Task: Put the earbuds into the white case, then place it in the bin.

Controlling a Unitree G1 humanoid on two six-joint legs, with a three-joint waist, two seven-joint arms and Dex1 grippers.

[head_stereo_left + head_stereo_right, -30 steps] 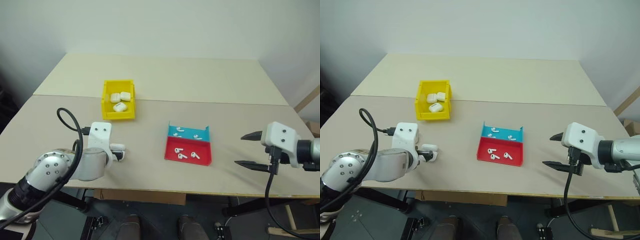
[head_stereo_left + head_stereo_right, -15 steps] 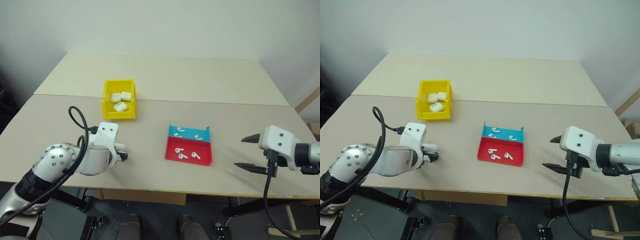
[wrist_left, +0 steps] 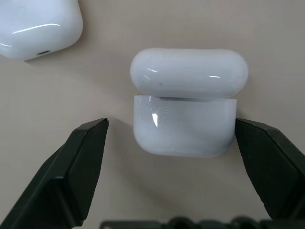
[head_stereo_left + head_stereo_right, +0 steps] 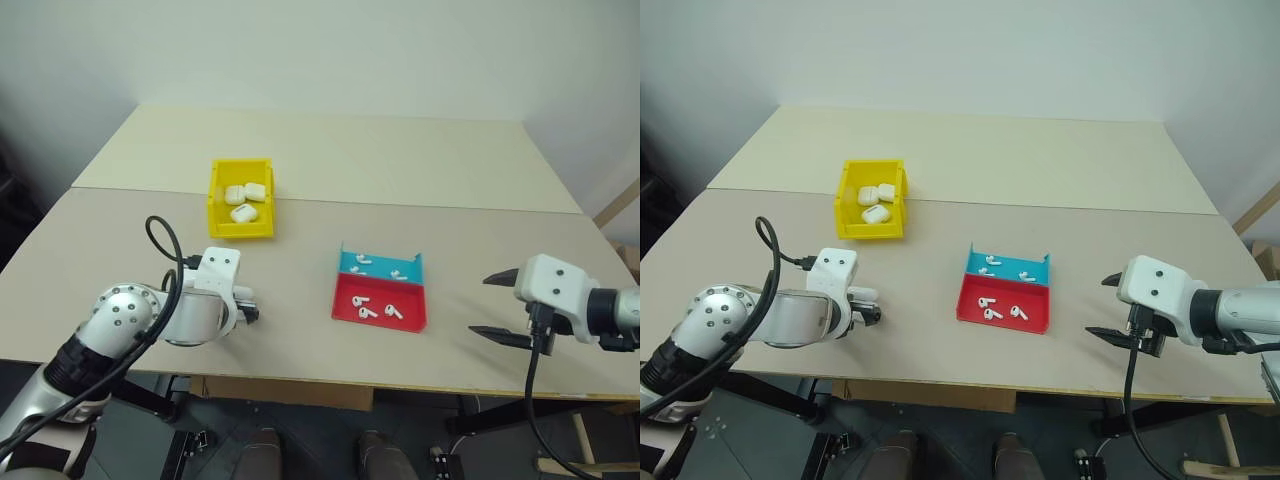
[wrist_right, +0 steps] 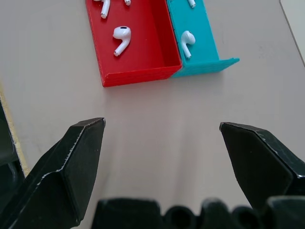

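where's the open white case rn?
The open white case stands on the table between the left pincer's fingers, near the table's front edge on the robot's left, with a closed case beside it.

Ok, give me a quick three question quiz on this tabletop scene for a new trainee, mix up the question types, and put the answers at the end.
1. True or false: the white case between the left gripper's jaws has its lid open.
2. Which holds closed cases: A) red tray B) blue tray C) yellow bin?
3. Fill in: the right gripper hovers open above bare ____, short of the trays.

Key: 1 true; 2 C; 3 table.
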